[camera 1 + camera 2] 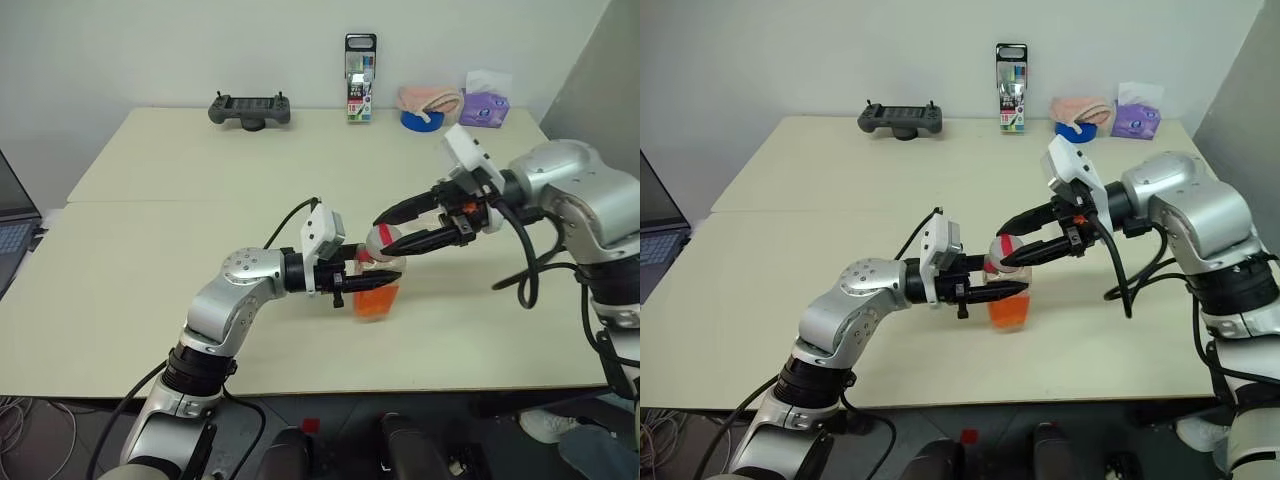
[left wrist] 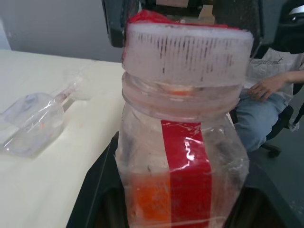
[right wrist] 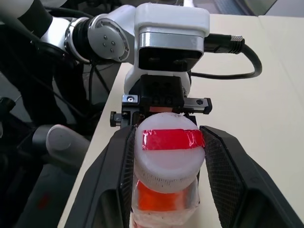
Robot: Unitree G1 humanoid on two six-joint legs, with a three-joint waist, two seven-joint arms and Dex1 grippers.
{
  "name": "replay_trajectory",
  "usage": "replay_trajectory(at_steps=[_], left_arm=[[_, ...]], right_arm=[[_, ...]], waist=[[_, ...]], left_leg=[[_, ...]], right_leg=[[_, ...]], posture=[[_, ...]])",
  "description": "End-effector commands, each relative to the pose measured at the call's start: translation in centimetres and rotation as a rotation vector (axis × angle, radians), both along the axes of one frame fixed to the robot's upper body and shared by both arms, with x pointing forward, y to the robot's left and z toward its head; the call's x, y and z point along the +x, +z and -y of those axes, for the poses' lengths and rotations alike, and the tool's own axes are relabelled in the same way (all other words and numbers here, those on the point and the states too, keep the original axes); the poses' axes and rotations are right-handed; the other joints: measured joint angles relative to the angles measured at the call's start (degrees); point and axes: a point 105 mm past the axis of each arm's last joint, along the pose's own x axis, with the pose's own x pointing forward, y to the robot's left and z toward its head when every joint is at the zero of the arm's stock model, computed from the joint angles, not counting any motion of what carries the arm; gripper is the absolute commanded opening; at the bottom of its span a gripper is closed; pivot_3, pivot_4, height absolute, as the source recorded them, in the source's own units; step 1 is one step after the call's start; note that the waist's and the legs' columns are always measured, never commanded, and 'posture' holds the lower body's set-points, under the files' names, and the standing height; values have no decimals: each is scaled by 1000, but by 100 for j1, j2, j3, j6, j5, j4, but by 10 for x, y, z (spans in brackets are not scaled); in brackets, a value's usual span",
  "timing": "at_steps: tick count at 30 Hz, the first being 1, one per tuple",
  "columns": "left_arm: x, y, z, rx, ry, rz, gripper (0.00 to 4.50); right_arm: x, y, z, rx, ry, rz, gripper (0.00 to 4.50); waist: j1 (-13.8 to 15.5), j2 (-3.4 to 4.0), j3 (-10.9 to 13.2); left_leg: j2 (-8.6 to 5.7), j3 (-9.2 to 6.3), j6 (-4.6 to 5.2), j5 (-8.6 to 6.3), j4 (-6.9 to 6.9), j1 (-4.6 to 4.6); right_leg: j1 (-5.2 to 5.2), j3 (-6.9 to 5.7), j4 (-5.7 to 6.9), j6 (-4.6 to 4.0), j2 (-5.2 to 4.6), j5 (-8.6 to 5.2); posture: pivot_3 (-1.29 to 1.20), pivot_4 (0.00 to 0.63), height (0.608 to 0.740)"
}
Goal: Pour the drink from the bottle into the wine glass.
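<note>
From the left eye view, the left pincer (image 1: 366,283) reaches in level from the left and is clamped tight on the body of the bottle (image 1: 378,290), which stands upright near the front middle of the pale bench (image 1: 180,180). The orange drink (image 1: 377,302) fills only its lower part. The right pincer (image 1: 412,229) comes in from the right, angled slightly down, its two black fingers on either side of the cap (image 1: 382,240).

The right eye view gives the same arrangement, with a colourful container (image 1: 1011,88) and a game controller (image 1: 902,119) well back along the wall edge.

In the left wrist view the bottle fills the gap between the fingers, its red label strip (image 2: 186,175) facing the camera. Behind it the wine glass (image 2: 35,121) lies on its side on the bench, foot pointing away, well apart from the bottle.

In the right wrist view the fingers (image 3: 116,175) bracket the cap closely at half spread; whether the pads actually press it I cannot tell.

The step in hand looks like unscrewing. To do it well, the right pincer should close squarely on the ribbed cap wall, not its rounded top, and turn about the bottle's upright axis while the left holds firm without tipping. The toppled glass would need standing up before any pour.
</note>
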Motion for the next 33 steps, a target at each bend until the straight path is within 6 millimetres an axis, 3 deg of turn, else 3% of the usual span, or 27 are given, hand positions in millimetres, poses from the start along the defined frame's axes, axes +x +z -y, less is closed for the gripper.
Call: replay_trajectory(at_steps=[1,7,18,23,29,33], left_arm=[[-13,23,12,-58,-68,100,1739],[-6,22,11,-56,-36,122,1734],[3,24,12,-63,-17,152,1734],[18,27,12,-95,48,179,1734],[17,30,16,-116,34,193,1734],[17,28,17,-113,27,189,1734]], right_arm=[[4,12,0,-48,12,94,2546],[12,26,-4,0,-6,143,4483],[-10,37,9,135,-122,90,4500],[-28,26,1,163,-201,72,4500],[-5,37,14,337,-568,145,4500],[-12,37,14,408,-667,123,4500]], waist=[[41,0,0],[82,0,0],[107,1,1],[98,1,1],[111,1,0],[113,1,0]], left_leg=[[-1,-2,-1,0,0,-2],[-2,-1,-2,1,2,-1],[-6,-1,-3,0,2,-4],[-6,0,-3,0,4,-2],[-5,-1,-3,1,5,-3],[-9,1,-3,1,3,-5]], right_leg=[[-1,-1,0,0,-1,0],[0,0,1,-1,-4,1],[0,0,0,-11,-9,7],[1,0,3,-2,-8,1],[0,1,6,-6,-7,4],[-1,4,4,-11,-9,7]], posture=[[0,150,740],[0,150,740],[0,150,740],[0,150,740],[0,150,740],[0,150,740]])
